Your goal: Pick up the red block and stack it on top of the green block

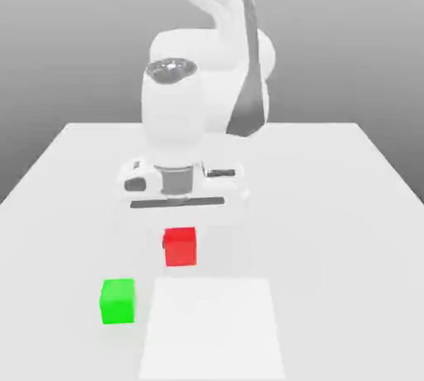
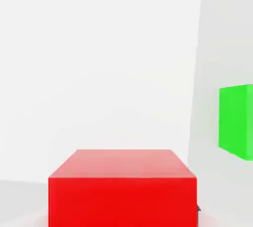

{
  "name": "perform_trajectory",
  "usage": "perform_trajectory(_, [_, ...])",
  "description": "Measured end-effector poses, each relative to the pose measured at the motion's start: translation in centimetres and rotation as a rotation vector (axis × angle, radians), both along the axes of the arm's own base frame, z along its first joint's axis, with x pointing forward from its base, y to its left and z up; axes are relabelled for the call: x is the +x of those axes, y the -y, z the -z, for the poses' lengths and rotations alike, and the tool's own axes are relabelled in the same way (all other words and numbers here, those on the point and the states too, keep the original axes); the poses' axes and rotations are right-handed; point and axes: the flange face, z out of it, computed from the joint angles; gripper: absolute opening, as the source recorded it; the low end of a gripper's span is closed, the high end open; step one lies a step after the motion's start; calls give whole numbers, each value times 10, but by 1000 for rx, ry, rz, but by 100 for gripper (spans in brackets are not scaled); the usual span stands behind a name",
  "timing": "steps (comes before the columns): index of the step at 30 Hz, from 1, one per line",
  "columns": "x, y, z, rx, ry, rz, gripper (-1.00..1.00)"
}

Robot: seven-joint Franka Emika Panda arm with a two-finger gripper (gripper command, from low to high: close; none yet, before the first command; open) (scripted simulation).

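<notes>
Red block (image 1: 180,246) is held in my hand (image 1: 176,205), green block (image 1: 118,301) near, toward exterior view's left.

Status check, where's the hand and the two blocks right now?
Gripper raised, holding red block. Green block apart, bare on top. Nothing between them.

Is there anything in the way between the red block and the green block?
Nothing visible blocks the way. The red block is held in the gripper above the white table and the green block sits on the table, with only open space between them.
</notes>
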Motion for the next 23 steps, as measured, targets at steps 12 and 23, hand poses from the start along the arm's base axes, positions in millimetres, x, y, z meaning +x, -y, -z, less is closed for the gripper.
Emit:
perform_trajectory(12, [31, 72, -25, -4, -2, 22, -100])
perform_trajectory(23, [35, 87, 32, -9, -5, 27, 100])
